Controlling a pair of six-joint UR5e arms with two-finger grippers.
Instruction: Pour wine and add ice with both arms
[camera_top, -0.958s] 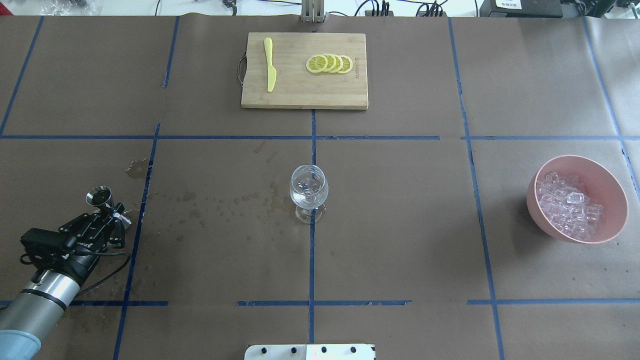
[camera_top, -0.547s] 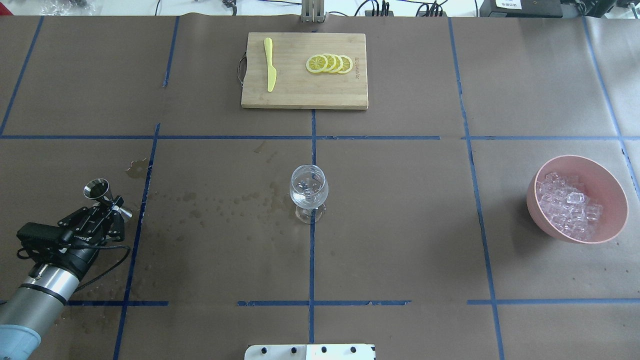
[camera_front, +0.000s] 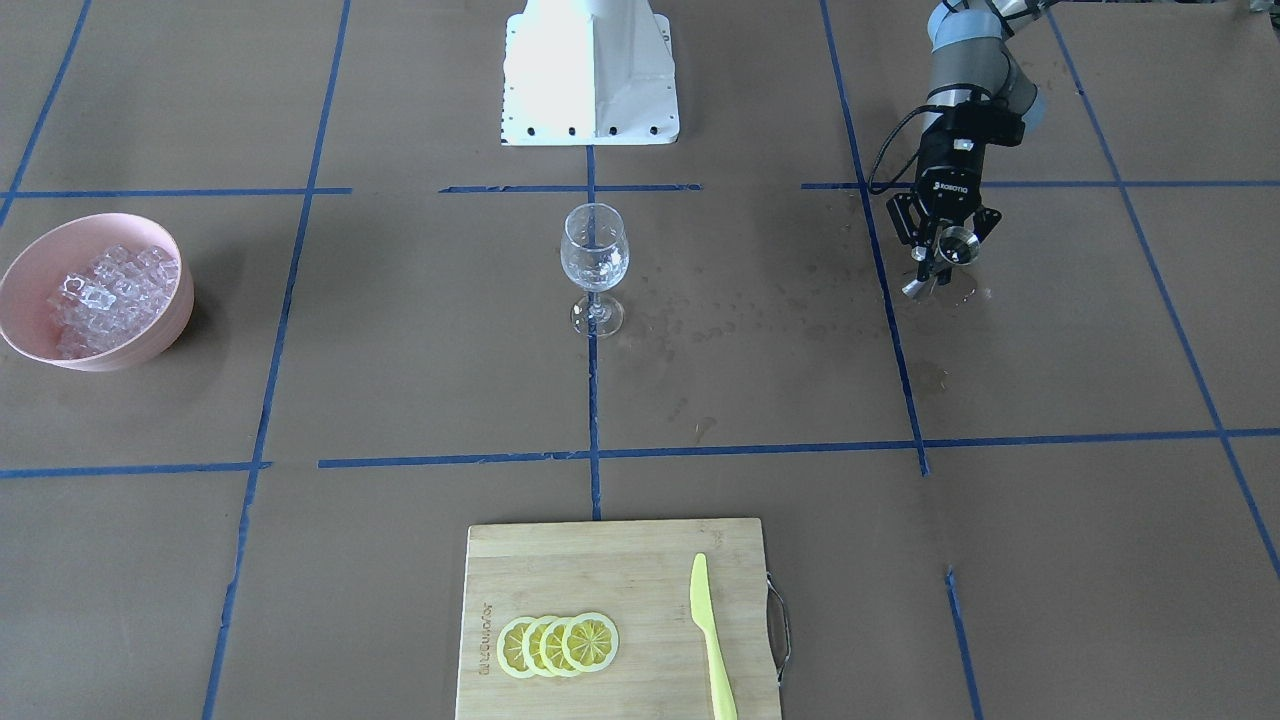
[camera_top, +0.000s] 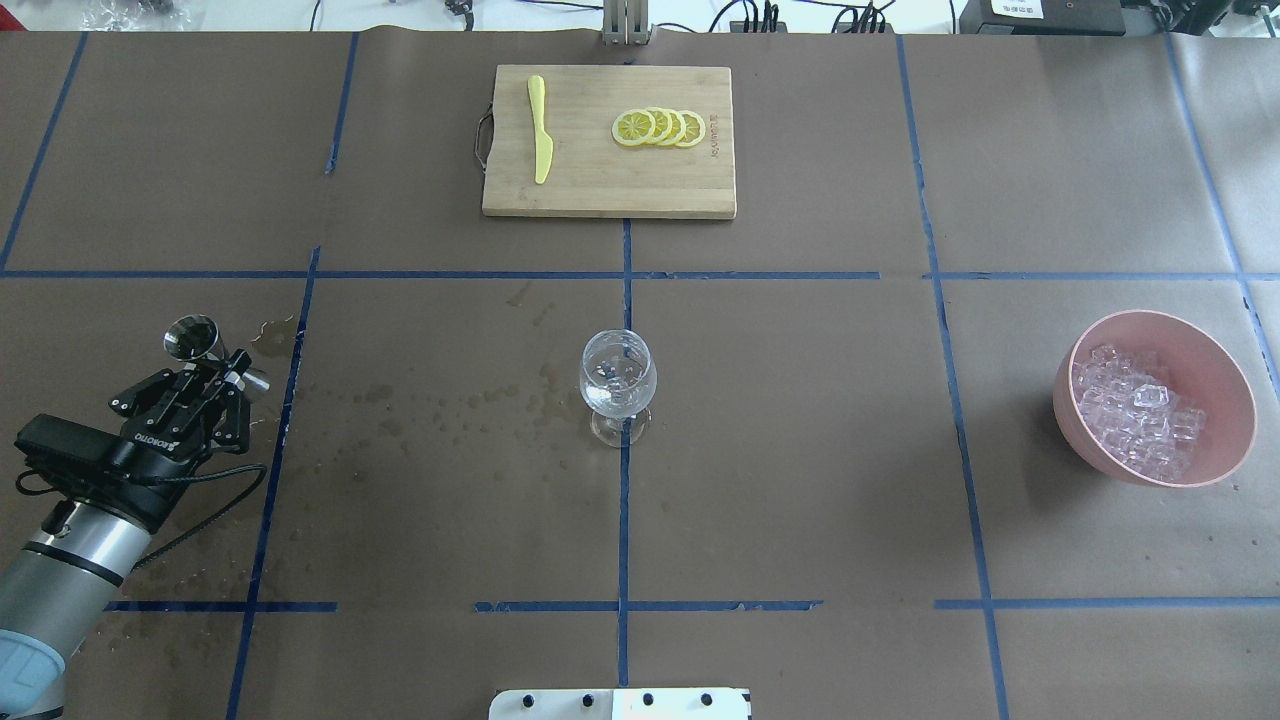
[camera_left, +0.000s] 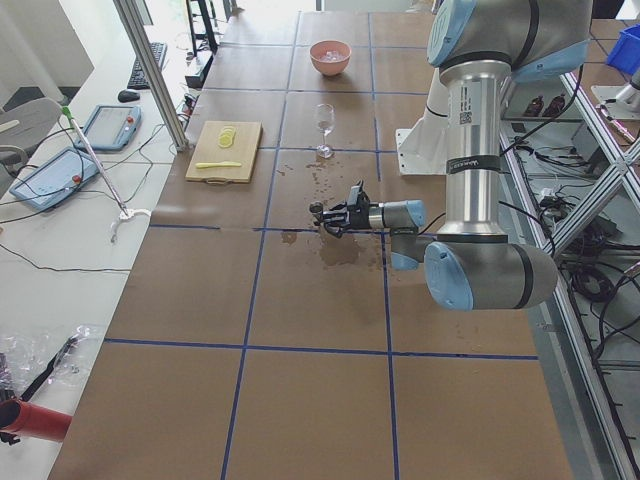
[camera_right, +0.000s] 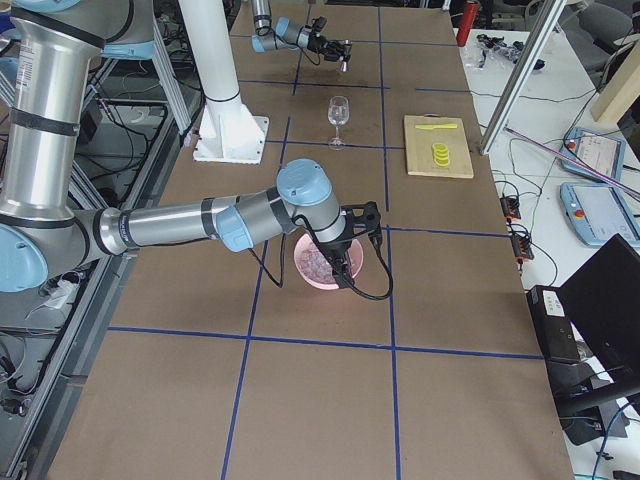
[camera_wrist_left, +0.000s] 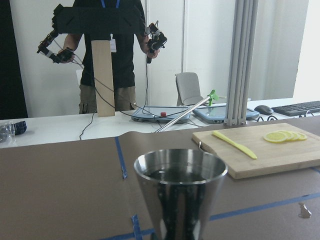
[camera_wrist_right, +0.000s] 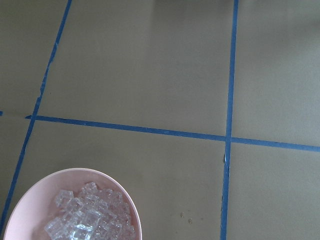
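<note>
Bench (camera_top: 800, 500) covered in brown paper and marked off by blue tape lines, seen from six cameras.

**Left arm** (camera_top: 75, 570): enters at the overhead view's lower left. The left tool (camera_top: 222, 372) is clenched on the narrow waist of a steel jigger (camera_top: 192, 337), near a blue tape line and well apart from the wine glass (camera_top: 618, 385). In the left wrist view the jigger's mouth faces up and shows only dark reflections inside.

**Wine glass**: upright at the bench centre, its foot on a blue tape line. Wet spots (camera_top: 430, 420) mark the paper between the glass and the left tool.

**Ice** (camera_top: 1135, 420): clear cubes heaped in a pink bowl (camera_top: 1222, 385) at the right side of the bench.

**Right arm** (camera_right: 180, 225): appears only in the right side view, where it reaches to the pink bowl with the right tool (camera_right: 345, 255) over it (whether this tool is released or clenched cannot be told from that view). The right wrist view shows the bowl and its ice at its lower left.

**Far edge**: a wooden cutting board (camera_top: 600, 190) carries a yellow knife (camera_top: 540, 130) and a row of overlapping lemon slices (camera_top: 660, 128).
</note>
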